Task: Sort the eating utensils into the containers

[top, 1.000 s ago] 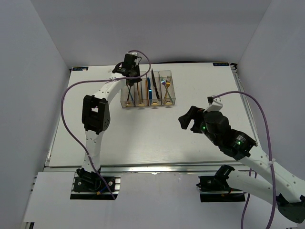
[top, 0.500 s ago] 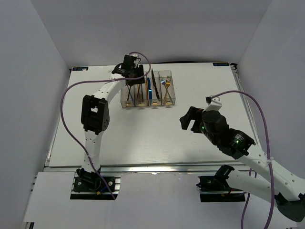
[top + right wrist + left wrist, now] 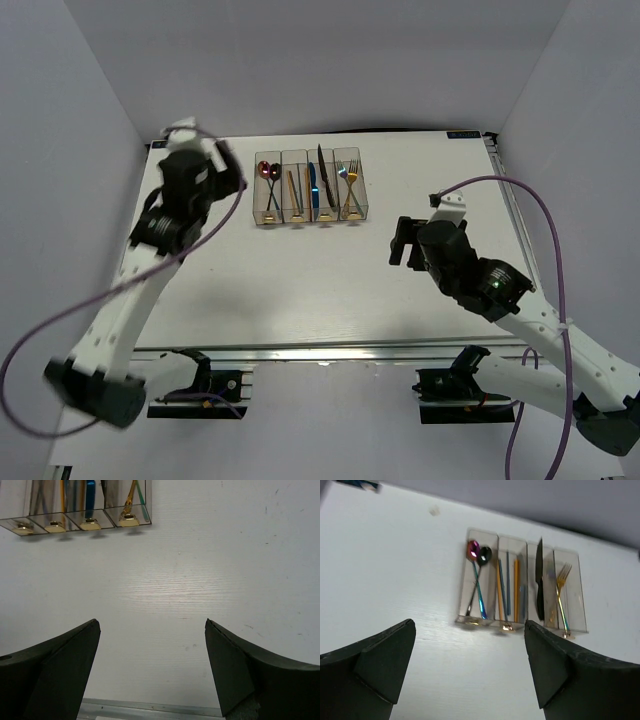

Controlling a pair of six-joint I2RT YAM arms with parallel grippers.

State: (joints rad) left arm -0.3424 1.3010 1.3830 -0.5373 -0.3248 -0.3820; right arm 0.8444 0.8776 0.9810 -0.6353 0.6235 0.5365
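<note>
The containers (image 3: 335,220) are four joined clear bins at the table's far middle. From the left they hold a red and a dark spoon (image 3: 268,172), chopsticks (image 3: 292,190), blue and black knives (image 3: 320,180) and a gold and a blue fork. In the left wrist view the containers (image 3: 465,621) lie well ahead of my open, empty left gripper (image 3: 470,630). From above, that left gripper (image 3: 228,178) hangs to the left of the bins. My right gripper (image 3: 405,240) is open and empty over bare table to the right of the bins, and its wrist view (image 3: 152,625) shows their near ends (image 3: 70,520).
White walls close in the white table (image 3: 300,280) on three sides. A metal rail (image 3: 330,352) runs along the near edge by the arm bases. The left arm's purple cable (image 3: 130,285) loops out over the left side.
My left gripper opened over the leftmost bin and swung back to the left and up, away from the bins. The spoons now show uncovered there. My right gripper drifted slightly.
</note>
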